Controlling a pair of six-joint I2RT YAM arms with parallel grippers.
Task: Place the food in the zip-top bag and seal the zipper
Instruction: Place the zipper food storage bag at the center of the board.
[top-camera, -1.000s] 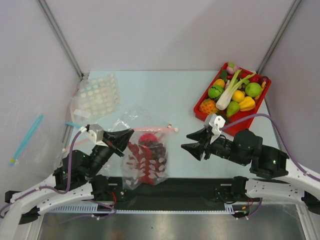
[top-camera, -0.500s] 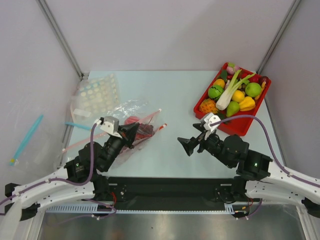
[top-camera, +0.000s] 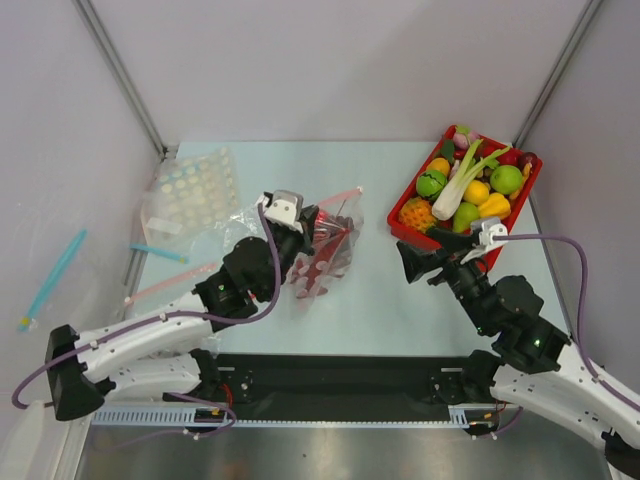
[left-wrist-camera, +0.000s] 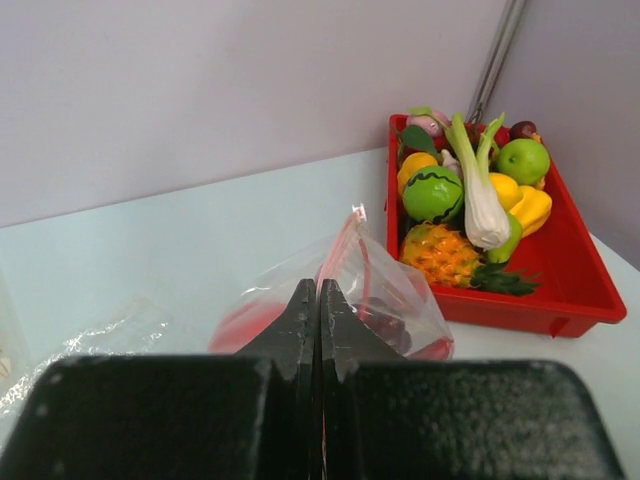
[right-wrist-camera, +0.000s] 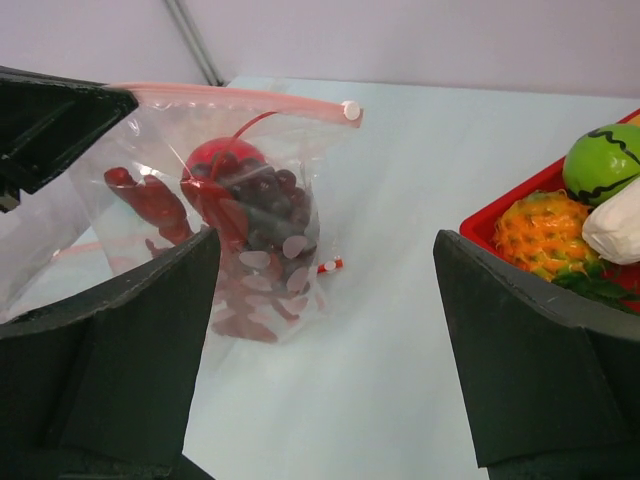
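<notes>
My left gripper (top-camera: 312, 226) is shut on the mouth edge of the clear zip-top bag (top-camera: 325, 258) and holds it up, hanging over the table. Its jaws stand pressed together on the plastic in the left wrist view (left-wrist-camera: 320, 292). The pink-red zipper (right-wrist-camera: 230, 94) runs along the bag's top edge. Inside the bag are the red crayfish (right-wrist-camera: 150, 205), the red ball fruit (right-wrist-camera: 213, 158) and the dark grape bunch (right-wrist-camera: 268, 205). My right gripper (top-camera: 408, 264) is open and empty, to the right of the bag and apart from it.
A red tray (top-camera: 505, 243) full of toy fruit and vegetables stands at the back right. A dotted clear bag (top-camera: 192, 190) and a blue strip (top-camera: 158, 252) lie at the left. A loose pink strip (top-camera: 168, 284) lies near the left arm.
My left gripper has lifted the bag with the food and carried it right and away from the near edge. My right gripper has drawn back to the right, toward the tray.
</notes>
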